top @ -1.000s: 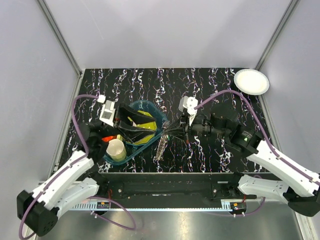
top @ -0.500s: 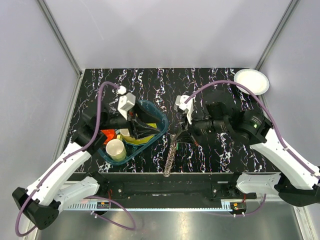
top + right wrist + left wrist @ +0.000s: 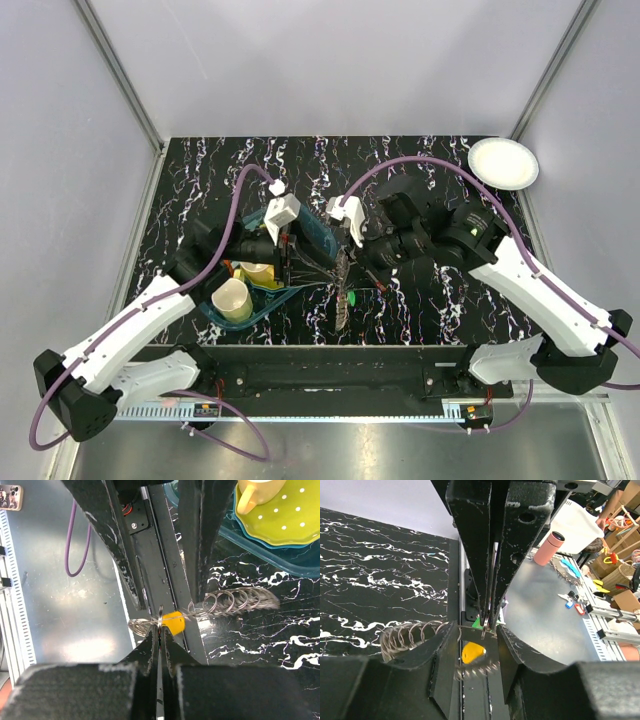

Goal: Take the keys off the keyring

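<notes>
The keyring (image 3: 340,308) is a floppy chain of silver rings hanging above the table between my two grippers. My right gripper (image 3: 347,272) is shut on one ring of it; in the right wrist view the jaws (image 3: 160,629) pinch a ring edge-on beside a yellow key tag (image 3: 173,622), and the ring chain (image 3: 235,601) trails to the right. My left gripper (image 3: 308,268) is open. In the left wrist view its fingers (image 3: 427,652) stand either side of the keyring (image 3: 410,635) and the yellow tag (image 3: 472,651). A green tag (image 3: 353,297) hangs by the ring.
A teal tray (image 3: 262,311) at the left holds a yellow dotted plate (image 3: 280,520) and a yellow mug (image 3: 257,492). A cream cup (image 3: 232,298) stands at its near end. A white plate (image 3: 503,162) lies at the far right corner.
My right gripper has carried the keyring a little toward the near side. My left gripper has swung right, from high above the tray, and now straddles the hanging ring.
</notes>
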Robot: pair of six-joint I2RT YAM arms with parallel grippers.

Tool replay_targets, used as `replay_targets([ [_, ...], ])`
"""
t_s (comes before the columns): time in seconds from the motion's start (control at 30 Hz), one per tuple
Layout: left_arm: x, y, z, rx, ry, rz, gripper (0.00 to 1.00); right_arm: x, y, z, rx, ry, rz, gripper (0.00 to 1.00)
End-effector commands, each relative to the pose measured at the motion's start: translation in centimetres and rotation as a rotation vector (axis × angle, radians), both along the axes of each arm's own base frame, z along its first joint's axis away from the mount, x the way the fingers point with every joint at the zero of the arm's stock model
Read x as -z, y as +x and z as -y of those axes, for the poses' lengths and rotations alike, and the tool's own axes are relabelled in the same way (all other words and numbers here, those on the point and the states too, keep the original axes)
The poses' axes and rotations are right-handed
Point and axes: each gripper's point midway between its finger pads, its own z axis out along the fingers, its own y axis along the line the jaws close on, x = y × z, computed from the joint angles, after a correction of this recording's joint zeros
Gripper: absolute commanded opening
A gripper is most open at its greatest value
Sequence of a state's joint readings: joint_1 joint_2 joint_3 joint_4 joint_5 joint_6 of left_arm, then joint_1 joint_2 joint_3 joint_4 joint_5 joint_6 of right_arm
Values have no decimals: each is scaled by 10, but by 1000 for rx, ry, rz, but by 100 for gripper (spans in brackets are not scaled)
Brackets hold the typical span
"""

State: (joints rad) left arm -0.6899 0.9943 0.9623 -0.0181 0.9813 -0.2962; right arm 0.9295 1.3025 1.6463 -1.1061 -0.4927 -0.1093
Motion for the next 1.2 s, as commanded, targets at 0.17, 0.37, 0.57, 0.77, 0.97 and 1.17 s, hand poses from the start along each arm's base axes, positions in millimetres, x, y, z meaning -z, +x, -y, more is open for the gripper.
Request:
replay_targets([
  [0.17,-11,-6,5,54,-19,15,33,-23,-3,-11,-43,85,18,0],
  [0.37,-1,-7,4,64,11,2,32,-23,-2,-14,-45,96,17,0],
  [0.57,1,-8,6,77,16,-9,32,-22,-1,-16,-43,102,16,0],
  [0.77,0,-9,8,92,18,-11,29,-21,0,-18,-47,104,14,0],
  [0.97,-1,-9,9,90,13,-7,27,-17,1,-20,-50,96,6,0],
  [1.17,-3,-10,9,93,9,-2,26,-16,2,-22,-52,97,4,0],
])
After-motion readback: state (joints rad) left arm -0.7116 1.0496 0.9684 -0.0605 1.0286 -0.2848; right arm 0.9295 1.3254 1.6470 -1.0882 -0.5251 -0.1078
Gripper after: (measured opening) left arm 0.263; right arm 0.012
